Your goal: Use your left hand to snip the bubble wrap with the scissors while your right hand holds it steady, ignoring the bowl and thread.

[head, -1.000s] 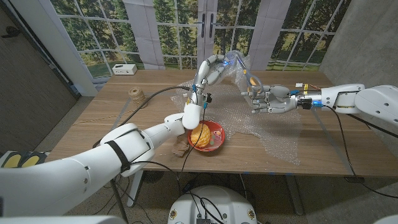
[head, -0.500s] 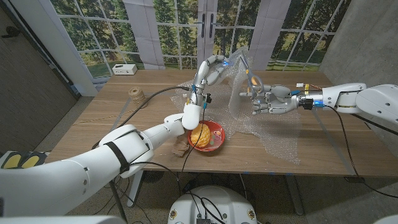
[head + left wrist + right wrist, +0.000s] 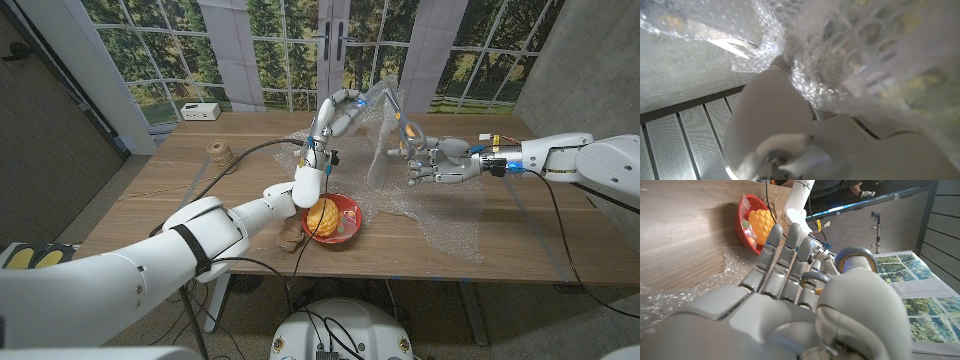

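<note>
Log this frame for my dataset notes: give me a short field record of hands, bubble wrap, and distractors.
left hand: raised over the table's far side, against the lifted bubble wrap
right hand: raised, holding the scissors
bubble wrap: clear sheet, partly on the table, partly pulled up between the hands
scissors: grey and orange, in the right hand
bowl: red, holds a yellow fruit
thread: spool near the far left of the table

It looked like a staged robotics lab: a plain wooden table (image 3: pixel 150 205) stood before a printed backdrop of forest-view windows and doors (image 3: pixel 300 45), with grey partition panels (image 3: pixel 45 150) and trailing black cables (image 3: pixel 560 265).
</note>
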Action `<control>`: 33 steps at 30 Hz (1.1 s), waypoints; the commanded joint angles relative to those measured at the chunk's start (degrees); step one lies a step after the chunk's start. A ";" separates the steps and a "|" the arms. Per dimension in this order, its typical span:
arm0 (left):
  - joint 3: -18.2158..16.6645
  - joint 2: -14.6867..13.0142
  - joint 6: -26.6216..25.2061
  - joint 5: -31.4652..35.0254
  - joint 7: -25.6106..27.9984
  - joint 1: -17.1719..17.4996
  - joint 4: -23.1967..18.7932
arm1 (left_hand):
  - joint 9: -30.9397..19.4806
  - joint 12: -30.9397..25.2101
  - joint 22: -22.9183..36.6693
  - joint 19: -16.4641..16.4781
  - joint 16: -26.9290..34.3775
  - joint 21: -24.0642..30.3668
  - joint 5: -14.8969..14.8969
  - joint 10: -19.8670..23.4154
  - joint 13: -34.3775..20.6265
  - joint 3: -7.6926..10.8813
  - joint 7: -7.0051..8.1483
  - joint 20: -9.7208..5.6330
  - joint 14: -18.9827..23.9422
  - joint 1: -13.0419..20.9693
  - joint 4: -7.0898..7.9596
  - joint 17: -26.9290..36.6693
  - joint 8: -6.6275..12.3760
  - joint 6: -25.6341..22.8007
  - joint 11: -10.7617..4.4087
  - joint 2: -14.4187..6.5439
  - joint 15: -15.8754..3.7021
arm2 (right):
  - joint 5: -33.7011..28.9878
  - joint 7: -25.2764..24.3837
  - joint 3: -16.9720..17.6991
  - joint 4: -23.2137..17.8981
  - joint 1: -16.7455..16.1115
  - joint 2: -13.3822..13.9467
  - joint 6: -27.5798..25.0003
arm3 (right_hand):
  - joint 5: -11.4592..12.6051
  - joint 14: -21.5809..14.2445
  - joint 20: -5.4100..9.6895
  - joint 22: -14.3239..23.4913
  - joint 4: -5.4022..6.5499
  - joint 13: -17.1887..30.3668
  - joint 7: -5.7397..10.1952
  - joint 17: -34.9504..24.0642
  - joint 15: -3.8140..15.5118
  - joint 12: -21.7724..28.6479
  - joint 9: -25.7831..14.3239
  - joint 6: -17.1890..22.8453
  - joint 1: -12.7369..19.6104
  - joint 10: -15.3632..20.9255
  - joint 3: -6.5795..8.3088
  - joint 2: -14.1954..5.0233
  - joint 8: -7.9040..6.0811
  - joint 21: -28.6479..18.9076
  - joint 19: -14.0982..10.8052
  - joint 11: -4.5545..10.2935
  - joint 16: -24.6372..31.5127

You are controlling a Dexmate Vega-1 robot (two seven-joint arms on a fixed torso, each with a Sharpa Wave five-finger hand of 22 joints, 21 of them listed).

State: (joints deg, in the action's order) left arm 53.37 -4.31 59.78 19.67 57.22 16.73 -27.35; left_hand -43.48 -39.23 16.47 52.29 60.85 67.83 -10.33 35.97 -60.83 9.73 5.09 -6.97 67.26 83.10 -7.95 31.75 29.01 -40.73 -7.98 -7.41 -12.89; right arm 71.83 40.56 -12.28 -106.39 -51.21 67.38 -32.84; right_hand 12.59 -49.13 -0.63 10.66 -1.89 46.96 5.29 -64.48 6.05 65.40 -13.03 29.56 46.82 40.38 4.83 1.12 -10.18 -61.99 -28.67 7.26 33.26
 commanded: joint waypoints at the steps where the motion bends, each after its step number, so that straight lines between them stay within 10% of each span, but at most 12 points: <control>1: 1.23 1.08 0.77 -3.98 -1.31 -1.00 2.78 | -1.11 0.07 0.21 0.55 0.38 0.47 -0.02 -0.09 -0.44 -0.18 1.32 -4.90 0.14 -0.75 0.53 0.18 -0.31 2.00 -0.01 -0.33 0.04 | 0.57 -0.62 0.86 -0.52 -0.79 0.70 0.08 | 0.57 -0.55 -0.13 0.00 -0.29 -0.06 -10.21 -0.24 6.74 0.05 0.11 -9.66 -0.42 0.67 -0.21 0.09 -0.41 0.20 -0.28 0.05 -0.13; 6: 1.60 1.35 0.88 -5.26 -2.10 -1.11 3.08 | 3.22 -0.40 0.89 1.10 1.22 -0.21 -0.39 -0.55 -0.21 0.56 2.41 -5.12 -0.01 -3.29 1.03 0.62 -14.09 25.25 -0.84 -0.56 0.01 | 0.48 -0.80 0.90 -0.83 -0.96 0.82 0.08 | 0.63 -0.52 -0.10 0.00 -0.28 0.03 -10.20 -0.13 6.76 0.14 0.27 -9.66 -0.43 0.66 -0.22 -0.09 -0.46 0.32 -0.33 0.07 -0.34; 10: 1.70 1.38 0.76 -5.89 -2.61 -1.05 2.87 | 6.22 -1.08 1.41 0.83 1.15 -0.73 -0.55 -1.20 -0.78 0.88 -4.87 -4.94 -0.46 -4.43 1.19 0.41 -18.81 31.54 -0.89 -0.53 -0.02 | 0.49 -0.82 0.83 -0.91 -0.76 0.72 0.03 | 0.68 -0.57 -0.03 0.00 -0.41 -0.38 -10.23 -0.12 6.77 -0.02 0.39 -9.65 -0.27 0.86 -0.23 -0.11 -0.49 0.43 -0.35 0.18 -0.43; 13: 1.18 0.79 0.36 -6.48 -4.36 -0.56 1.33 | 8.02 -1.75 1.69 0.75 1.49 -1.10 -0.65 -1.79 -1.85 1.20 -7.45 -4.92 -0.42 -4.96 1.29 0.77 -18.13 28.35 -0.88 -0.71 -0.03 | 0.36 -1.03 0.86 -1.11 -0.71 0.74 0.12 | 0.72 -0.59 -0.02 0.01 -0.49 -0.20 -10.15 -0.15 6.80 0.14 0.48 -9.59 -0.13 0.90 -0.20 -0.23 -0.53 0.51 -0.34 0.12 -0.49; 17: 0.27 0.10 -0.85 -5.89 -5.16 0.23 -0.76 | 13.04 -2.96 2.64 -0.34 1.53 -3.25 -1.11 -6.76 -5.72 4.26 -6.07 -4.58 -1.70 -6.68 2.59 1.46 -16.82 15.14 -0.31 -3.07 -0.05 | 0.19 -1.27 0.94 -1.55 -0.56 0.80 0.23 | 0.78 -0.62 0.05 0.02 -0.69 -0.29 -9.98 -0.33 6.78 0.19 0.60 -9.45 0.16 1.07 -0.18 -0.25 -0.59 0.63 -0.35 0.19 -0.49; 33: -4.15 -2.93 -8.63 -3.28 -9.79 4.58 -12.17 | 17.48 -9.24 5.19 -2.87 1.31 -7.11 -1.95 -15.17 -9.63 14.24 -2.37 -4.45 -6.95 -13.57 8.34 6.14 -15.64 -1.69 -0.56 -2.82 -0.03 | -0.38 -2.31 2.81 -4.29 -2.51 2.46 2.18 | 0.91 -0.72 0.23 0.05 -0.86 -0.40 -9.65 -0.72 6.77 0.45 0.89 -9.19 0.36 1.59 -0.22 -0.64 -0.67 0.92 -0.56 0.48 -0.68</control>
State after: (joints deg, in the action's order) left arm 51.80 -5.44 55.73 15.01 50.62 18.70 -32.68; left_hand -25.23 -47.31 21.06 49.97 62.13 60.99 -11.95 21.50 -70.18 22.81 2.29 -6.60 60.84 70.48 0.07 37.14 12.72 -40.57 -8.67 -10.34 -10.62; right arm 71.30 39.23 -10.82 -109.12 -52.16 68.85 -31.63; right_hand 12.96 -49.43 -0.41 10.67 -2.52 46.42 -4.43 -64.87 6.36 65.40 -11.97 20.45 46.83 41.37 4.54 1.11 -10.61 -61.22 -28.87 7.65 32.61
